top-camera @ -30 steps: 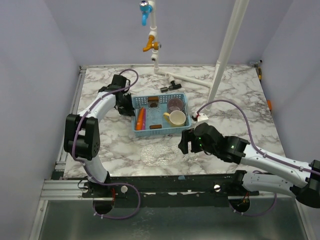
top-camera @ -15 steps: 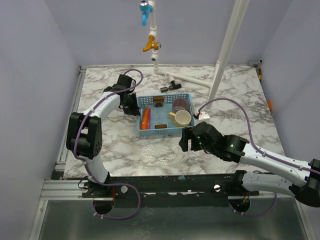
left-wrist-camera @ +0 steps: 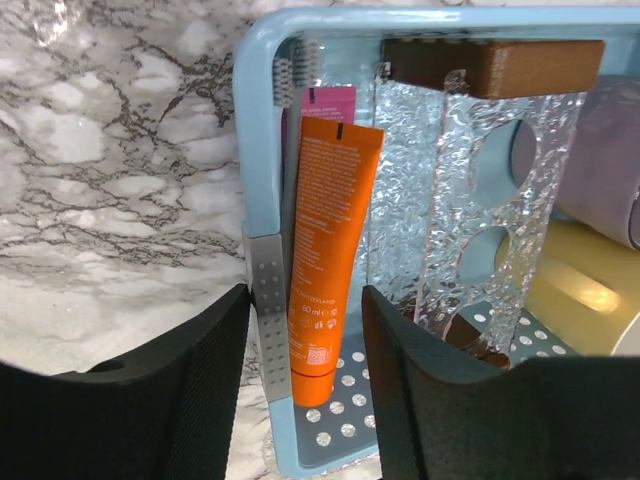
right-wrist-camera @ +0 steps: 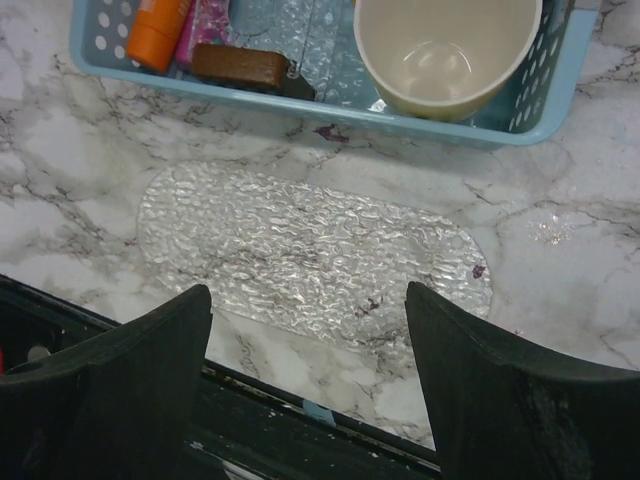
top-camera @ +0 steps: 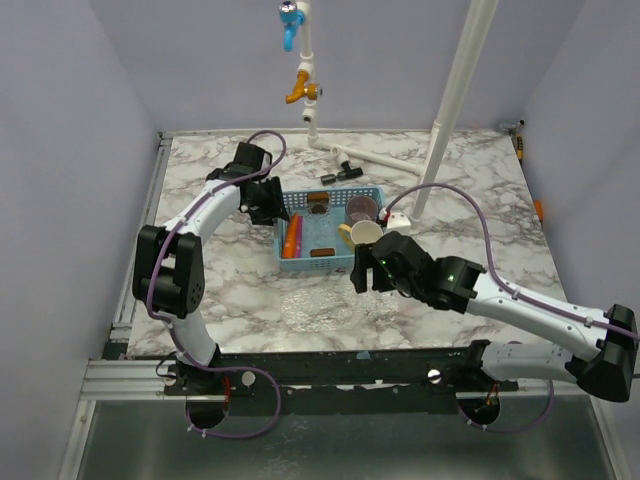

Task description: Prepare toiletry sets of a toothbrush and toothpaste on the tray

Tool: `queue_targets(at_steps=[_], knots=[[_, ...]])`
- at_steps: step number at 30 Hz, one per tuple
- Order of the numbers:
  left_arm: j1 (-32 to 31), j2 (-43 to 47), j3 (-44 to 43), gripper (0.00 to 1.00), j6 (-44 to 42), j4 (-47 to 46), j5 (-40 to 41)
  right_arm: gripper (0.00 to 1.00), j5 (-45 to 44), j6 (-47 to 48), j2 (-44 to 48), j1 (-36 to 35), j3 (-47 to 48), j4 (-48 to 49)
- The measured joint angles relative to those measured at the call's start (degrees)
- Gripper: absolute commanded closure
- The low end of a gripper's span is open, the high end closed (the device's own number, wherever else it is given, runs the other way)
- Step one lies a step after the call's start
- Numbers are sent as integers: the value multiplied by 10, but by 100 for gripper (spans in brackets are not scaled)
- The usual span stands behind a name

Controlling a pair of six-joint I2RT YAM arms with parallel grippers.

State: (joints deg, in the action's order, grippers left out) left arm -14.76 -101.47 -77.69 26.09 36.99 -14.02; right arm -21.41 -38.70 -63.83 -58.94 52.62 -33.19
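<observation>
- Overhead, the basket [top-camera: 318,267] sits mid-frame on the table [top-camera: 200,270]. Open marble lies to its left and right, and a strip of it runs in front.
- The left gripper [left-wrist-camera: 305,300] has its fingers apart, straddling the basket's left wall at the bottom of the wrist view. One finger is outside over the marble and the other is inside the basket. I cannot tell whether either pad touches anything.
- The toothpaste [left-wrist-camera: 325,240] lies lengthwise in the basket, just beside that left wall. Its lower end sits in the gap between the fingers, and its upper end lies over a pink pack [left-wrist-camera: 330,100].
- The toothbrush [left-wrist-camera: 285,85] is wedged between the wall and the tube. Only its bristled head shows clearly, in the upper left corner of the basket.
- Right of the tube, a clear holder [left-wrist-camera: 470,230] with round holes stands close by, leaving a narrow channel. A brown block [left-wrist-camera: 490,65] lies across its top.
- The right gripper [right-wrist-camera: 305,295] has its fingers spread wide at the lower corners of its wrist view, above the tray [right-wrist-camera: 250,240].
- The tray, a clear dimpled oval, lies flat between the basket's near wall and the table's front edge, apart from both. It is nearer the front edge, with marble showing all round it.
- A cup [right-wrist-camera: 445,50] rests inside the basket against the near wall, at the upper right of the right wrist view.
</observation>
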Motion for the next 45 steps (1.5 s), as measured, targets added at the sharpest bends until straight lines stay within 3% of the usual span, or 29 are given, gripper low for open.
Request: queue_targets(at_steps=[8,15,24,30,38,45], knots=[[-1,26,-25,43,-9,9,13,20,-17,42,-73,0,84,-10],[-3,109,-21,35,-19,20,46,28,-37,94,-136,5,138,-14],[-3,289,92,21,-35,-5,52,36,-27,159,-205,63,164,-11],[-4,398,171,1,-47,-19,35,42,-3,192,-247,96,195,-7],[-4,499,246,1,-71,-57,24,48,29,211,-292,123,206,6],[-4,518,287,1,-72,-74,14,57,39,214,-324,124,213,10]])
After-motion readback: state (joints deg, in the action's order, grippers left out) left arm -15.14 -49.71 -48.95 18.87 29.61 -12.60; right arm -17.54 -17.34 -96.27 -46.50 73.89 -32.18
